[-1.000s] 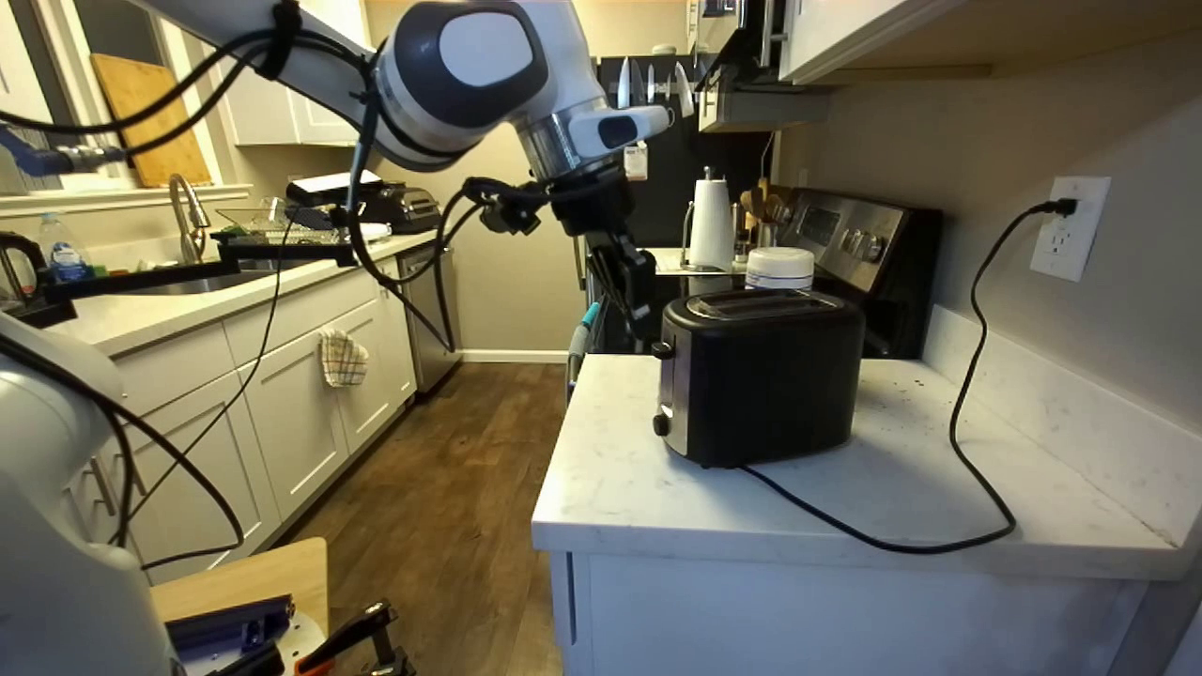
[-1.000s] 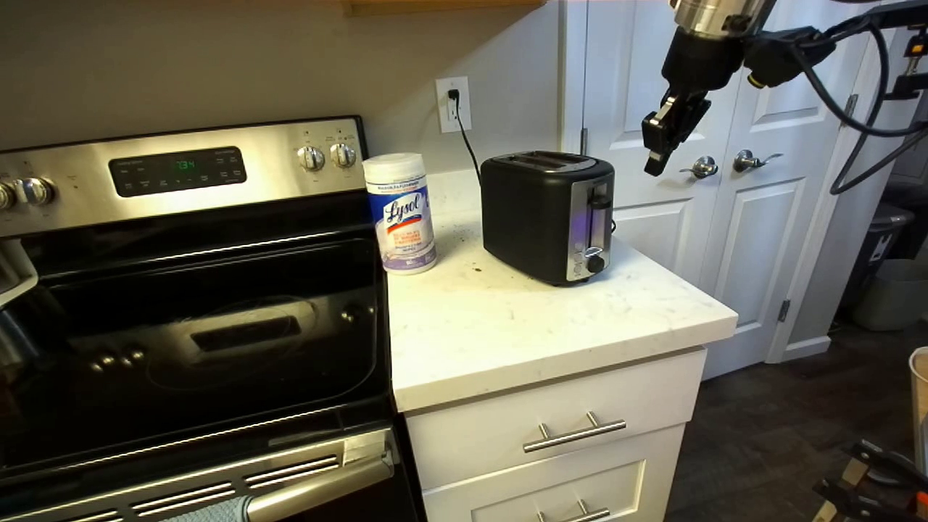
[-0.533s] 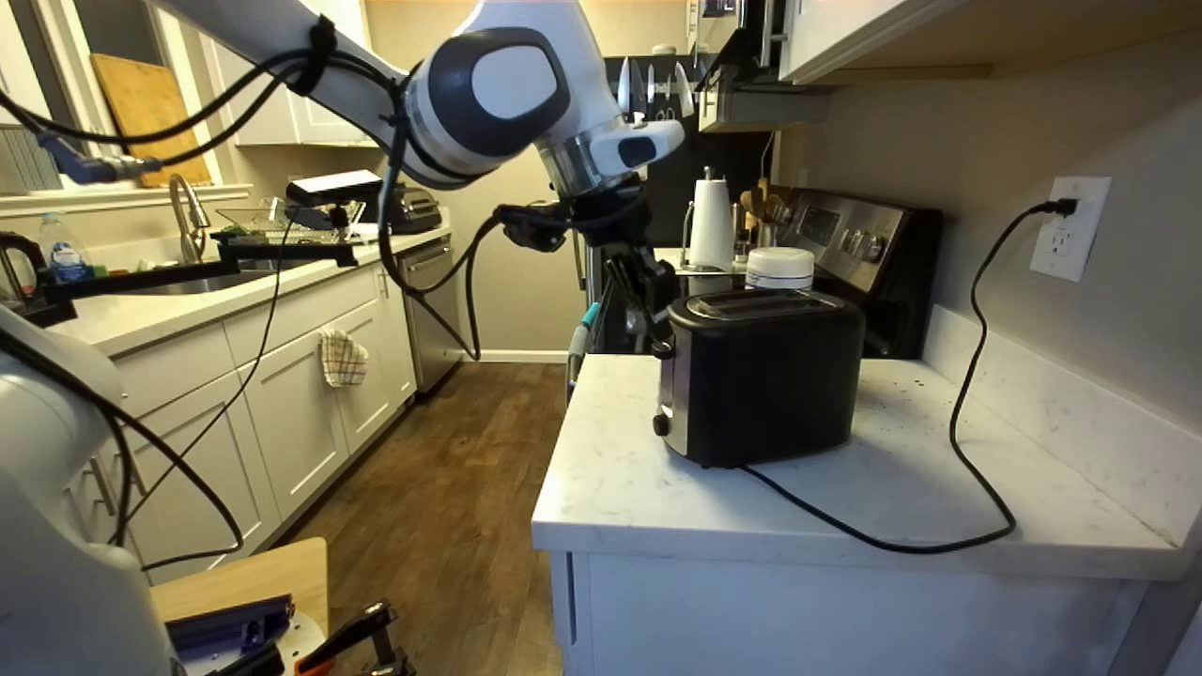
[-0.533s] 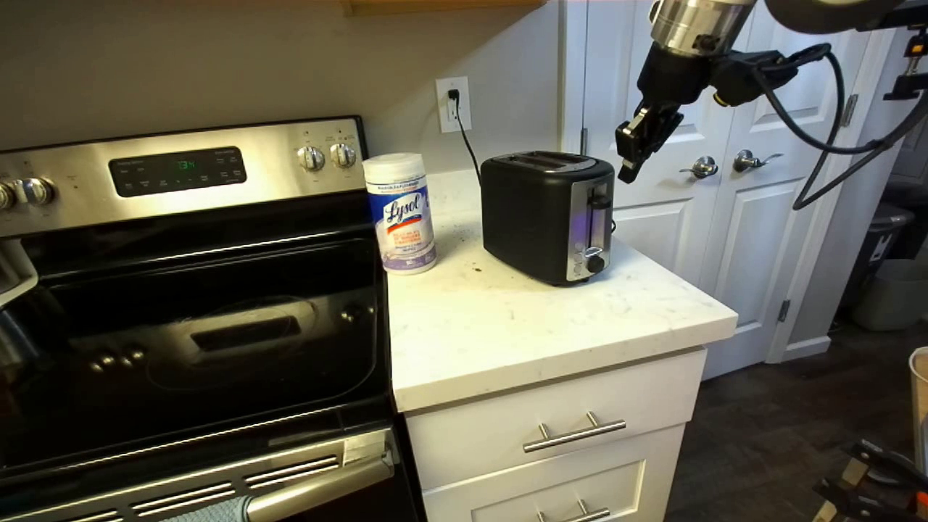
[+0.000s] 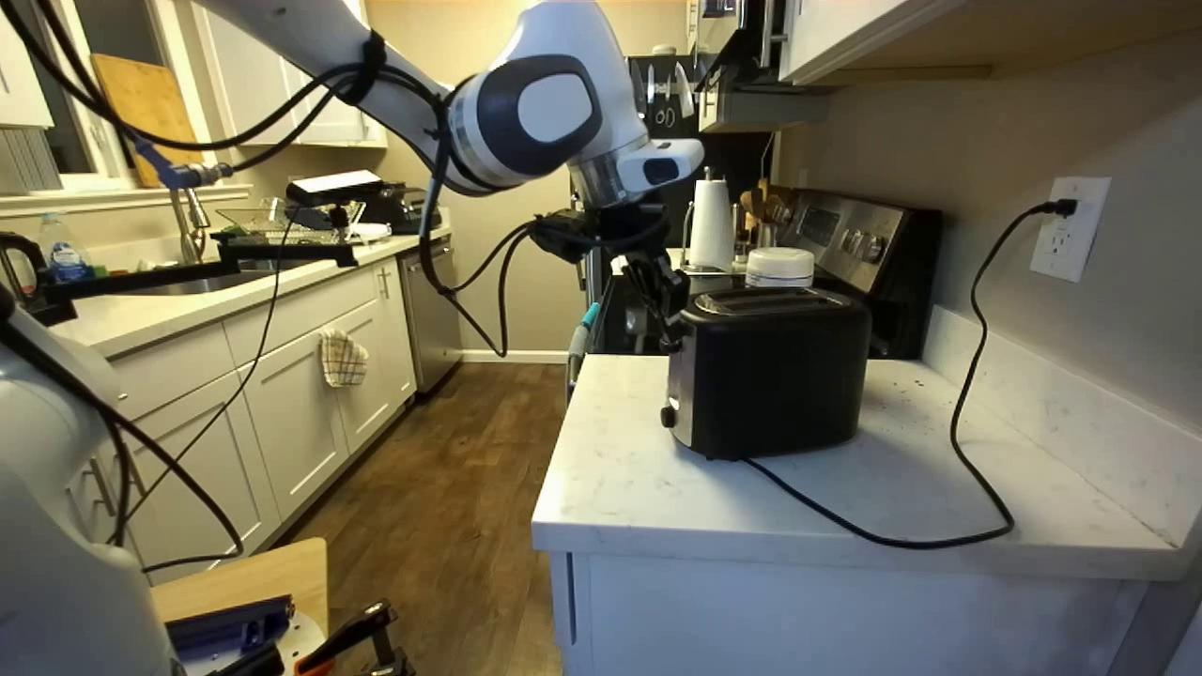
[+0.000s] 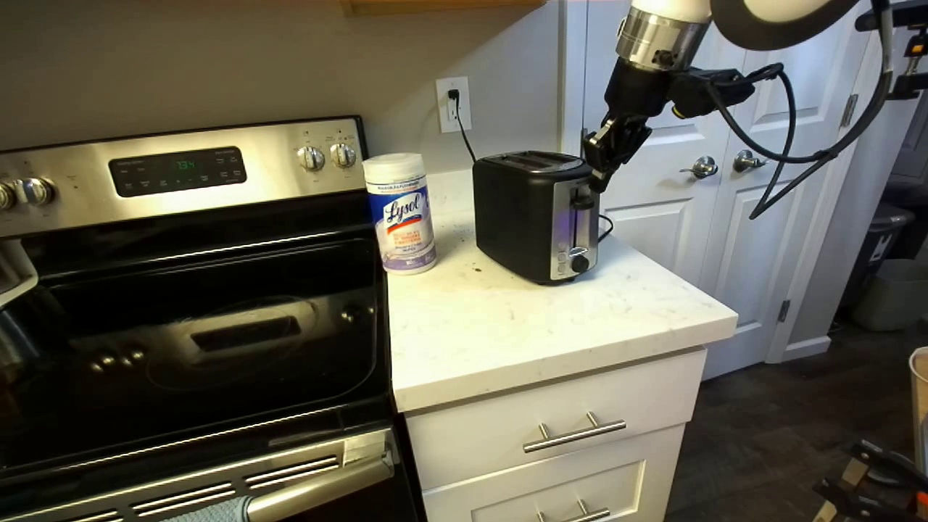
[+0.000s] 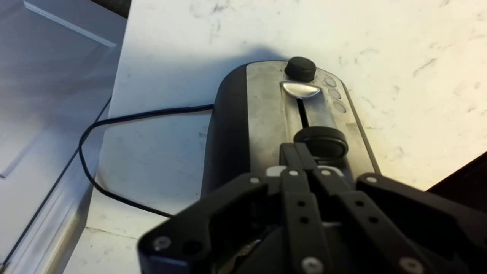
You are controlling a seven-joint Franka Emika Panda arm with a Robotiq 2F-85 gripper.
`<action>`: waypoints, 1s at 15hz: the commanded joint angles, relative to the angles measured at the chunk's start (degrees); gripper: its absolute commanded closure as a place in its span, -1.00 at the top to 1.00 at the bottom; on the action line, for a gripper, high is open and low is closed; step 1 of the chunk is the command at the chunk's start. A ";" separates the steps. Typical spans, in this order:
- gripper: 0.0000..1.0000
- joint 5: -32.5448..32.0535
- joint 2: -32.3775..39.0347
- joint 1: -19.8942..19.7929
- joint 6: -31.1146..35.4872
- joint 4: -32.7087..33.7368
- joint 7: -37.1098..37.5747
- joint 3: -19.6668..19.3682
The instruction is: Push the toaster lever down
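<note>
Wrist view: jaws together, the gripper [image 7: 297, 154] hangs at the narrow end of the toaster [image 7: 266, 118], tips just beside the toaster lever [image 7: 324, 143], high on that end; contact is unclear.

The wrist view looks down close on the toaster [image 7: 272, 118], shared by both farther exterior views.

A flat white, grey-veined, stone-look countertop [image 6: 507, 348] lies in pale yellowish light; in an exterior view, its left edge adjoins a black-and-steel stove [image 6: 217, 290], white drawer fronts [image 6: 493, 429] sit beneath its front edge, and white panelled doors [image 6: 652, 239] stand beyond its right edge. Behind its back edge rises a plain greyish-beige wall [image 6: 254, 65]. In an exterior view, dark-brown plank flooring [image 5: 451, 488] lies between the countertop's left edge and white panel-fronted cabinets [image 5: 296, 432] beneath a white-framed window [image 5: 115, 30].
</note>
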 commanded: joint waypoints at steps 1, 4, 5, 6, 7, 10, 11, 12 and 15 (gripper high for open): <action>-1.00 1.77 2.35 1.33 3.21 1.32 1.16 -0.15; -1.00 0.16 2.85 1.49 7.07 0.59 2.47 0.31; -1.00 -0.40 3.24 1.52 8.42 0.34 3.04 0.46; -1.00 -1.24 3.55 1.41 10.08 -0.01 3.70 0.67; -1.00 -1.18 3.89 1.58 11.01 -0.21 3.48 0.71; -1.00 3.43 4.26 3.37 8.85 -0.06 0.00 0.11; -1.00 6.67 4.35 4.49 7.08 0.31 -2.29 -0.24; -1.00 7.77 4.30 4.82 7.42 0.19 -2.33 -0.22; -1.00 8.21 3.97 5.20 8.81 -0.24 -1.42 -0.03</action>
